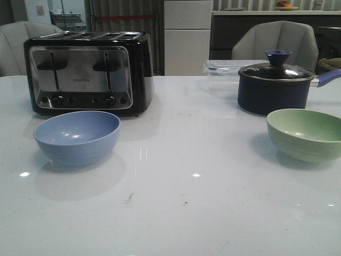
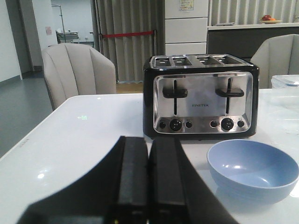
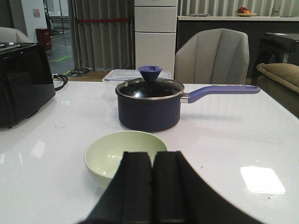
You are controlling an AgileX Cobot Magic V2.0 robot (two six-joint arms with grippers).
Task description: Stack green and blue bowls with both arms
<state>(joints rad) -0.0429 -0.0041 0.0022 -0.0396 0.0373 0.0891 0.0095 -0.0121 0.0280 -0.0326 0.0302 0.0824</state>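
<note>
The pale blue bowl (image 1: 77, 137) stands upright on the white table at the left, in front of the toaster; it also shows in the left wrist view (image 2: 252, 169). The pale green bowl (image 1: 305, 134) stands upright at the right, in front of the navy pot; it also shows in the right wrist view (image 3: 119, 153). My left gripper (image 2: 148, 142) is shut and empty, short of the blue bowl and to its side. My right gripper (image 3: 153, 156) is shut and empty, just short of the green bowl. Neither arm shows in the front view.
A black and steel toaster (image 1: 88, 72) stands behind the blue bowl. A dark navy lidded pot (image 1: 274, 85) with a long handle stands behind the green bowl, a clear plastic container (image 1: 224, 72) beside it. Chairs stand past the table's far edge.
</note>
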